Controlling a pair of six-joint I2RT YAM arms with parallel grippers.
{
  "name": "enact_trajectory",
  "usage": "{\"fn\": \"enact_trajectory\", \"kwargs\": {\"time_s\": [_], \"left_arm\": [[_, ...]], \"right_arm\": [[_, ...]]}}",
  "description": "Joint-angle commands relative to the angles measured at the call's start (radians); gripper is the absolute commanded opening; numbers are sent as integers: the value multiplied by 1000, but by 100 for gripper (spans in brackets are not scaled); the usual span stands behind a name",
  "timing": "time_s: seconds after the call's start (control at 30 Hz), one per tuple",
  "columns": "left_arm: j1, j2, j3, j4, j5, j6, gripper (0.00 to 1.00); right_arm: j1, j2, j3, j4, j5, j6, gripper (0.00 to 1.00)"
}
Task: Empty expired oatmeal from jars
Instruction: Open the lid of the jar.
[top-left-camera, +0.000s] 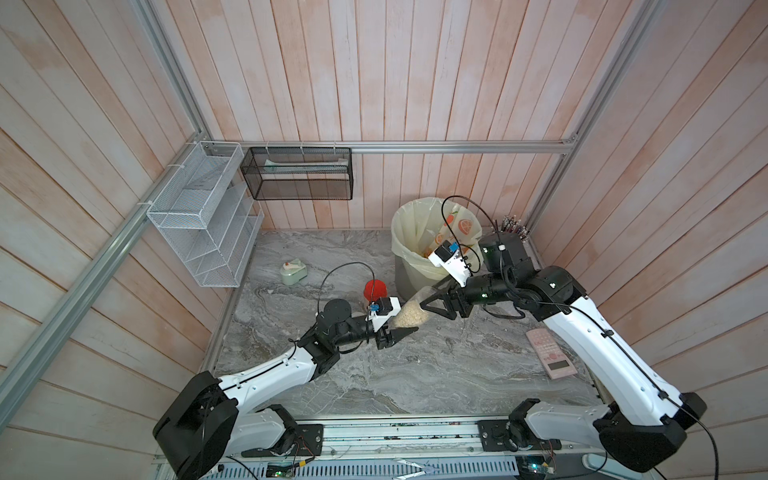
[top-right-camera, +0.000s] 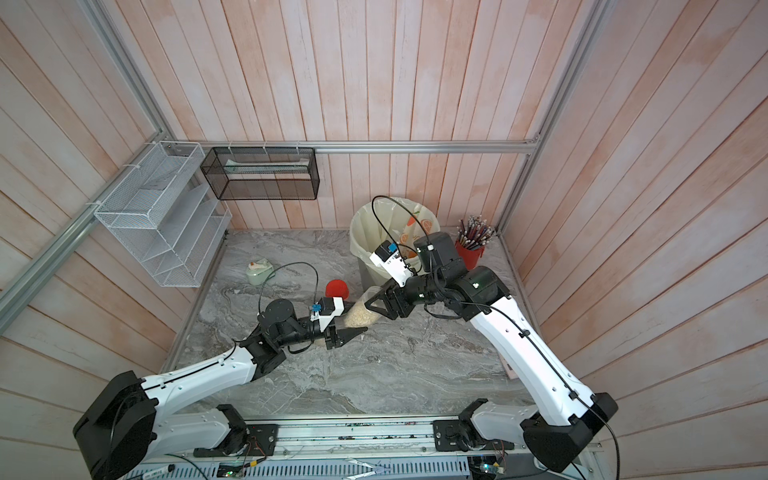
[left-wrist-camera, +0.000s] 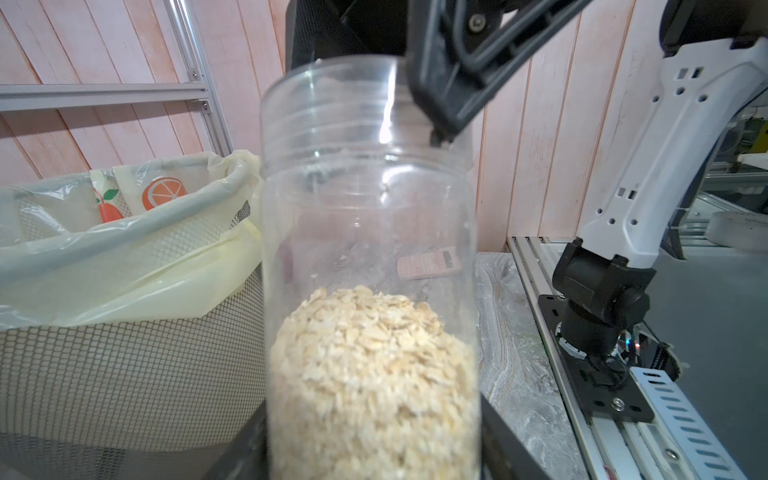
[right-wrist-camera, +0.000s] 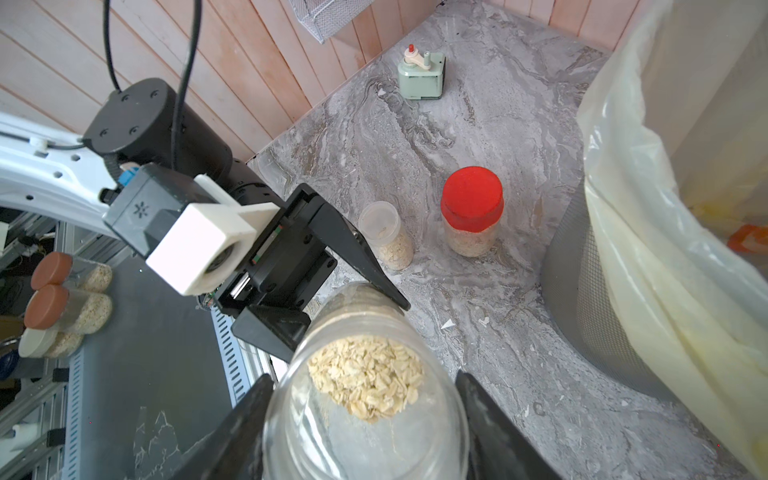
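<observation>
Indoors, a booth of pale pink-white plank walls (top-left-camera: 415, 83), with an aluminium rail (top-left-camera: 457, 146) across the back. White wire rack (top-left-camera: 203, 216) on the left wall; black mesh basket (top-left-camera: 297, 174) on the back wall. Tabletop (top-left-camera: 415, 374) grey, marbled, a few pale scraps (right-wrist-camera: 446, 324) lying loose on it. Metal track (top-left-camera: 395, 432) runs along the near edge, both arm bases bolted to it. Rear right: grey mesh bin (top-left-camera: 409, 278) lined with a yellowish bag, an orange-printed wrapper (top-left-camera: 463, 226) inside. Red pencil cup (top-right-camera: 469, 253) near it, in the corner. Pink calculator (top-left-camera: 550, 353) flat by the right edge; green sharpener (top-left-camera: 293, 272) toward the left rear.

Clear-lidded jar (top-left-camera: 417, 305) held off the surface in front of the bin, tilted, mouth higher. Left gripper (top-left-camera: 399, 328): fingers clamped on the base end. Right gripper (top-left-camera: 430, 297): fingers clamped on the clear lid. Oatmeal (left-wrist-camera: 374, 374) settled in the lower half. Red-lidded jar (right-wrist-camera: 471, 212) and small clear-lidded jar (right-wrist-camera: 386, 235) stand upright on the marble, near each other, beside the bin, both part-filled with flakes.
</observation>
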Motion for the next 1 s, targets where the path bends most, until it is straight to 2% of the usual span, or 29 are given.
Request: {"fn": "enact_trajectory", "kwargs": {"time_s": [0.0,0.1,0.27,0.5,0.77,0.97], "left_arm": [[7,18,-7,29,51,-11,0],[7,24,-2,33,66,-15,0],[7,25,2,21,82,-8,0],[10,13,-13,16,81,-3,0],[24,-55,-48,-3,31,3,0],[33,-125,-98,-34,-25,-11,0]], "right_arm": [[-15,-1,21,-20,-64,-105,18],[-14,0,27,-10,-117,-164,17],[-13,20,78,-59,-82,-277,16],[-15,61,130,-61,-31,-348,16],[-63,4,91,-15,-19,-351,17],[-92,-97,-58,56,-13,-270,18]]}}
